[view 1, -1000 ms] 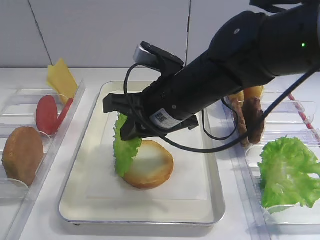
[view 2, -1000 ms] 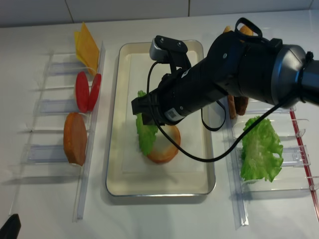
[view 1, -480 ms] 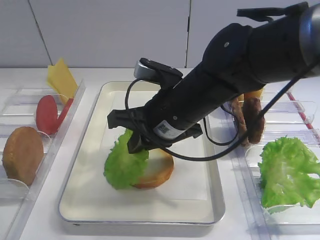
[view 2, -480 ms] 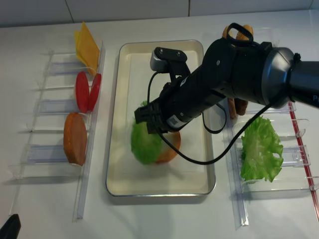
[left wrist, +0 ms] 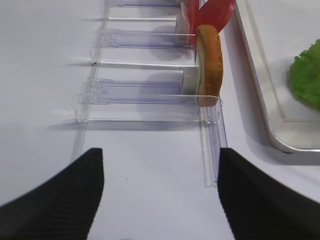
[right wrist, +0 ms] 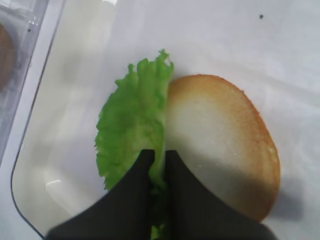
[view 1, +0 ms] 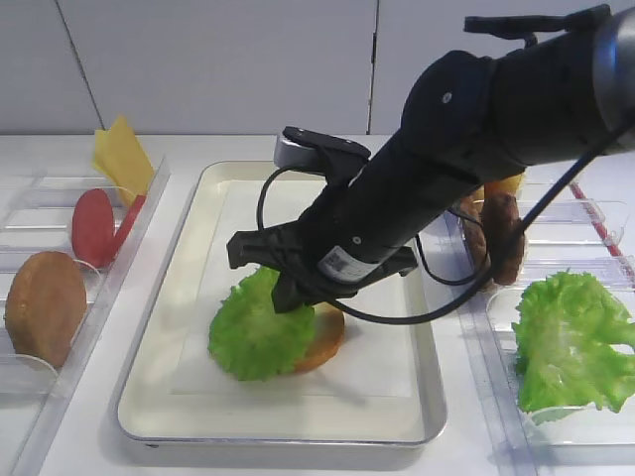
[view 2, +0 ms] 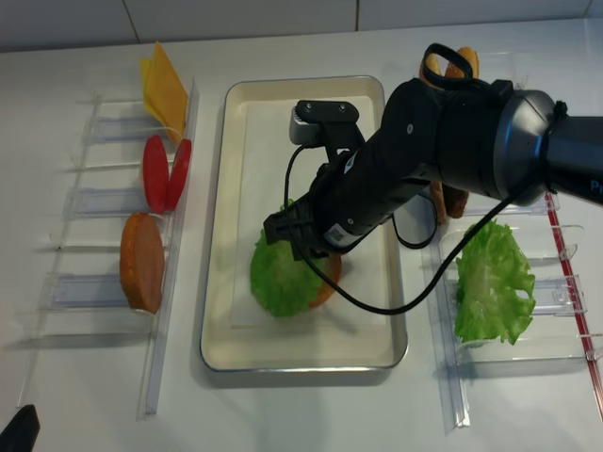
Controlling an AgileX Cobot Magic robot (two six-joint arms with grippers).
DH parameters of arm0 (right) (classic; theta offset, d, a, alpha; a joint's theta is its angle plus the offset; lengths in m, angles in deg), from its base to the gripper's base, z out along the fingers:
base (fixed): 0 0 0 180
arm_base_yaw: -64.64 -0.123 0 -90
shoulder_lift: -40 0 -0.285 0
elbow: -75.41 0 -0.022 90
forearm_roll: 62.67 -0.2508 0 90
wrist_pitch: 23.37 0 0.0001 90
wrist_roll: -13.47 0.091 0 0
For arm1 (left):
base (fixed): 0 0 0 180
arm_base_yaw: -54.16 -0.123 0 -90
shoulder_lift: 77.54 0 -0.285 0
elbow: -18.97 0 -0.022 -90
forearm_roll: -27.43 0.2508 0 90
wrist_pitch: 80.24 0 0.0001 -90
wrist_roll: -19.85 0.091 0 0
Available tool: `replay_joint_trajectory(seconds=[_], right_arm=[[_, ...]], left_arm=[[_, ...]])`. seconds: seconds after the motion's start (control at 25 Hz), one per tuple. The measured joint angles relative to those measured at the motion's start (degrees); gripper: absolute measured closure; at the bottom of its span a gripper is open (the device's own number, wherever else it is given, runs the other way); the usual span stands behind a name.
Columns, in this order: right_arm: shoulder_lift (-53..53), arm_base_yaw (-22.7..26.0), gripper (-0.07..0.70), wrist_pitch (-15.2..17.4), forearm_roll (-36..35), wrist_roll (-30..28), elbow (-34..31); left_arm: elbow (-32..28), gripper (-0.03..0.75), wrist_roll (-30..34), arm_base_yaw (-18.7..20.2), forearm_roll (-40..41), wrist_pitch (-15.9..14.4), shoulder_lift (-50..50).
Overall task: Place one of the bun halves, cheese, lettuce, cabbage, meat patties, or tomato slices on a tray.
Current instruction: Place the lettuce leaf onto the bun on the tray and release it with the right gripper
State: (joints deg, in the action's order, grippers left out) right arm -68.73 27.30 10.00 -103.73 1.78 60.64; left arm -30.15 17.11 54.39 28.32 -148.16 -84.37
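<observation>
Lettuce (right wrist: 132, 125), light and floppy, droops over the bun (right wrist: 220, 145) mid-tray (view 1: 159, 327), apparently pinched at its rim by the right gripper's (right wrist: 157, 165) closed jaws.

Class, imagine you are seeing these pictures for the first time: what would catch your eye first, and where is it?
First, the big black right arm reaching over the tray, its end effector shut on the edge of the bright green lettuce. The leaf drapes partly over a bun half lying flat near the tray's middle. Next, the colours at the sides: red tomato slices and yellow cheese on the left, a larger green leaf on the right.
</observation>
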Motion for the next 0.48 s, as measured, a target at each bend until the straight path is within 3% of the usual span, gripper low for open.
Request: replay_joint_trajectory(seconds=[0.48], right_arm=[[0.0,0.0,0.566,0.5,4.9,4.4,0.0]], left_arm=[[0.0,0.245,0.0,0.0,0.0,0.0,0.0]])
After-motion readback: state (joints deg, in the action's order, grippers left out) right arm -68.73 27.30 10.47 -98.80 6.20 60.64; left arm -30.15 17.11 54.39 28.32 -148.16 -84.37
